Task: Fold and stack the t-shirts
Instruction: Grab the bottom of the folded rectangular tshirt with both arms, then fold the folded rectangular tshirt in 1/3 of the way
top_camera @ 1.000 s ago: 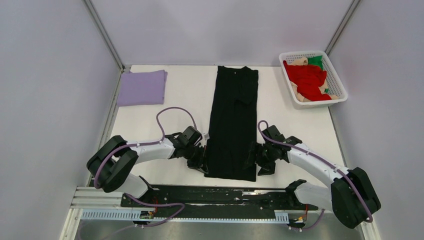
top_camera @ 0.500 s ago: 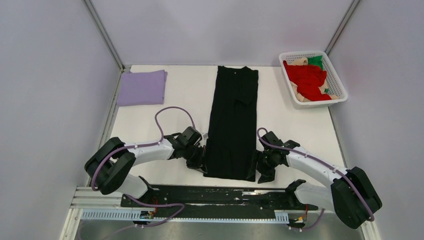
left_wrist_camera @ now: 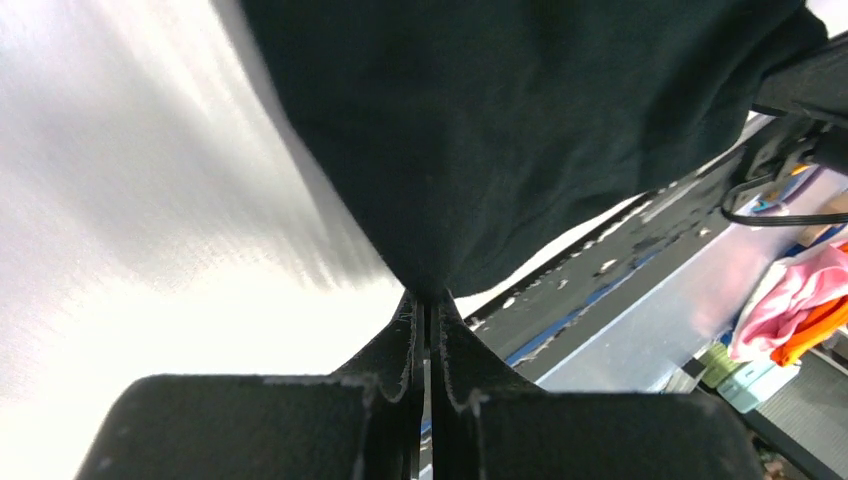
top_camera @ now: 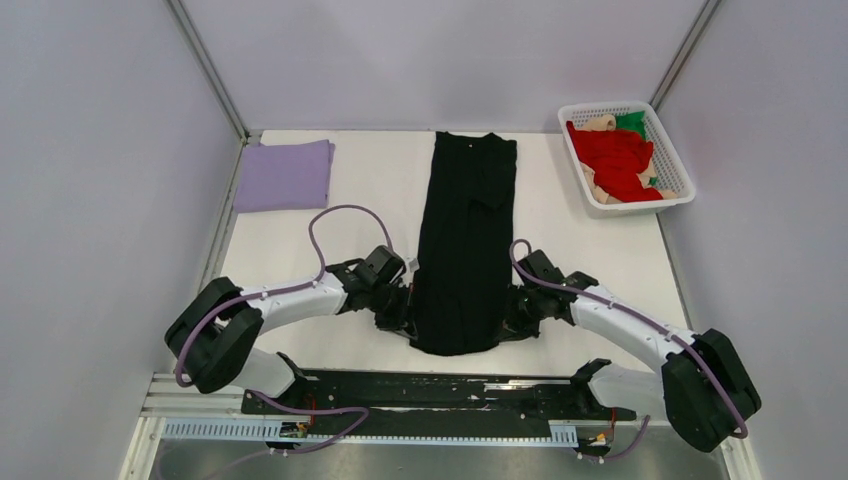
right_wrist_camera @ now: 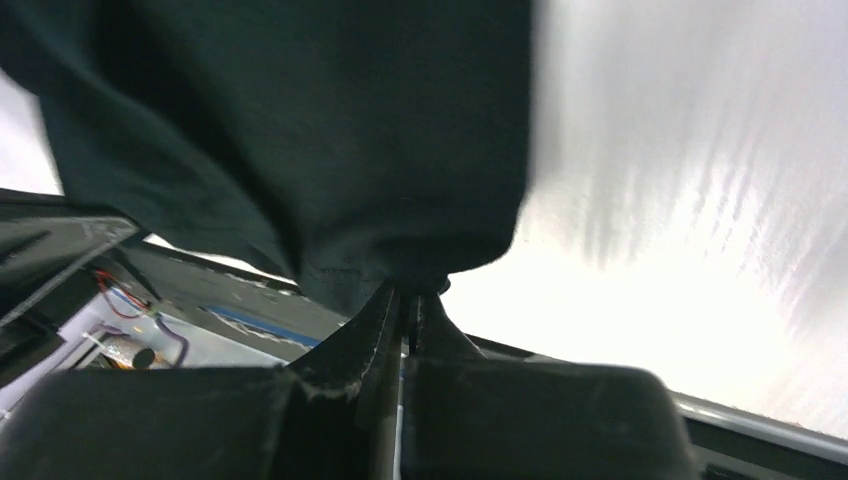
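The black t-shirt (top_camera: 467, 230) is stretched lengthwise mid-counter (top_camera: 370, 190), its near hem corners pinched tight in the left pincer (left_wrist_camera: 425, 300) and right pincer (right_wrist_camera: 408, 295). The halving fold is judged begun; next, the hem should be carried evenly towards the collar.

Pinched corners of black t-shirt (top_camera: 465, 250) hidden inside both jaws, table (left_wrist_camera: 120, 200) blurred in wrist views
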Robot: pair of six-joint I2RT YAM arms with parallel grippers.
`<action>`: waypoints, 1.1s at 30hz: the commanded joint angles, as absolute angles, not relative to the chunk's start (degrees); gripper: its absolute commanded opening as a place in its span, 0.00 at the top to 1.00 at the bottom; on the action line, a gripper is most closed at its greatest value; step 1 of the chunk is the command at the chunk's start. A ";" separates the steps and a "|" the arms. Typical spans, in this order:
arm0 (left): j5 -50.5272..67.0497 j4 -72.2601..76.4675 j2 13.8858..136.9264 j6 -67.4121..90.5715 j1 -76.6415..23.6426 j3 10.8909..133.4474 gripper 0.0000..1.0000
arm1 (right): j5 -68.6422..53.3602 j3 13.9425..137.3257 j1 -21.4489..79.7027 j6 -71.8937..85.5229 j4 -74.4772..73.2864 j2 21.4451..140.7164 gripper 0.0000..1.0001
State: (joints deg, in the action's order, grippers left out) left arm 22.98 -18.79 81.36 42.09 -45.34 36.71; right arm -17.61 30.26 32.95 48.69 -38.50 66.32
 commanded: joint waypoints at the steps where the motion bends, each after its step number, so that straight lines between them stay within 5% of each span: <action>1: 20.82 -20.11 79.89 39.11 -45.49 45.51 1.00 | -11.89 37.10 32.93 47.24 -34.10 64.21 1.00; 19: 18.56 -22.51 106.92 33.89 -28.84 81.78 1.00 | -5.61 60.56 17.94 36.50 -23.17 83.07 0.99; 33: 19.64 -23.87 122.81 29.95 -25.62 99.59 0.98 | -6.44 72.95 13.24 35.64 -19.83 99.64 0.97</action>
State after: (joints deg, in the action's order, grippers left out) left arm 18.96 -23.20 120.09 32.14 -26.44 95.07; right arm -6.50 69.69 13.96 36.07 -22.55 97.62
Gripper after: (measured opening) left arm 0.011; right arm 0.028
